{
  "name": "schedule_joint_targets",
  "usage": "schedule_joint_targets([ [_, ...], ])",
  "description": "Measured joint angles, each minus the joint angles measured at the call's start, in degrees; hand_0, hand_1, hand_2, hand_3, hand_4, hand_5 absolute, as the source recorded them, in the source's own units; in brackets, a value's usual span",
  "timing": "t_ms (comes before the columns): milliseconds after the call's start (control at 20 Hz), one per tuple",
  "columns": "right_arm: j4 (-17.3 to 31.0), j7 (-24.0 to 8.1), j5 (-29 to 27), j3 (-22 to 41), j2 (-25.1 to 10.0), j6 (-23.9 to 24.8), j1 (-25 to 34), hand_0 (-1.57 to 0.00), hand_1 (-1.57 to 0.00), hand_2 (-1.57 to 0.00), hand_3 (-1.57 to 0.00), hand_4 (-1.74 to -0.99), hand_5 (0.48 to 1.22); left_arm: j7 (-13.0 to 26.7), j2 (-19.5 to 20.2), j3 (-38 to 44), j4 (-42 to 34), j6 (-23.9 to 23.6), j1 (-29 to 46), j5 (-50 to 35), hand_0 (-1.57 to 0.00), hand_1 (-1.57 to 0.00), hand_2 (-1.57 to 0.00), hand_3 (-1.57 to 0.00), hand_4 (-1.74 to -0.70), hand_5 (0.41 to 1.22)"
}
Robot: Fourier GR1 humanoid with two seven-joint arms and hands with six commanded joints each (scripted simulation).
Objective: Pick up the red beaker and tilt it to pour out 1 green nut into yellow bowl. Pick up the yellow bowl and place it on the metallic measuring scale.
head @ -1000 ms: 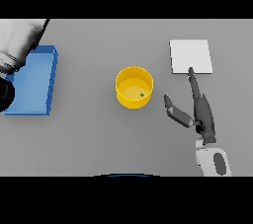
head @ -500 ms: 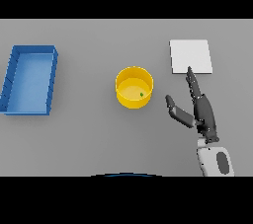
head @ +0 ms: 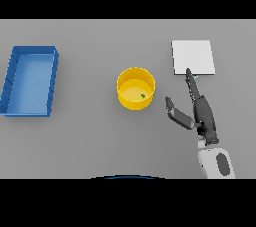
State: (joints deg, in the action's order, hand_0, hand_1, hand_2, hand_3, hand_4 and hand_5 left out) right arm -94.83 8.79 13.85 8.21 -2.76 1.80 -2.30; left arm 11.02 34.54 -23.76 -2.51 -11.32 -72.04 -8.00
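The yellow bowl (head: 135,88) stands at the middle of the grey table with one small green nut (head: 143,96) inside it. To its right, further back, lies the flat metallic measuring scale (head: 193,57). My right hand (head: 202,113) is open to the right of the bowl, fingers straight and pointing toward the scale's near edge, thumb spread toward the bowl, touching neither. No red beaker shows. My left hand is out of view.
A blue tray (head: 50,88) lies at the left side of the table.
My left arm, over the blue tray a second ago, has left the view. The right hand has shifted slightly toward me and to the left.
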Motion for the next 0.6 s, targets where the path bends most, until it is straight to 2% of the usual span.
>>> schedule_joint_targets([
  [250,1.3,0.4,-0.5,-1.2,-1.1,0.1,0.5,0.0,0.0,0.0,0.0,-1.201,0.696,-0.2,0.4,0.5,-8.5,-4.6,10.5,-6.4,-1.57,-1.57,-1.57,-1.4,-1.74,1.221],
  [400,0.9,1.2,-1.0,-1.1,-1.1,-0.4,0.2,0.0,0.0,0.0,0.0,-1.186,0.687,4.4,1.3,-1.2,-18.8,-7.6,17.3,-9.1,-1.57,-1.57,-1.57,-1.38,-1.74,1.221],
  [450,0.7,0.2,-0.7,-1.0,-0.9,-0.1,0.4,0.0,0.0,0.0,0.0,-1.177,0.686,6.9,2.2,-2.0,-23.3,-8.9,20.0,-9.8,-1.57,-1.57,-1.57,-1.39,-1.74,1.15],
  [500,0.8,0.6,-0.6,-0.6,-0.4,-0.2,0.2,0.0,0.0,0.0,0.0,-1.17,0.683,9.5,3.0,-3.1,-28.8,-10.6,23.1,-10.7,-1.57,-1.57,-1.57,-1.38,-1.74,1.076],
  [600,1.0,-0.4,-0.7,-0.7,-0.4,-0.2,0.7,0.0,0.0,0.0,0.0,-1.168,0.679,14.1,5.7,-4.8,-38.0,-11.8,28.0,-13.1,-1.57,-1.57,-1.57,-1.37,-1.73,0.955],
])
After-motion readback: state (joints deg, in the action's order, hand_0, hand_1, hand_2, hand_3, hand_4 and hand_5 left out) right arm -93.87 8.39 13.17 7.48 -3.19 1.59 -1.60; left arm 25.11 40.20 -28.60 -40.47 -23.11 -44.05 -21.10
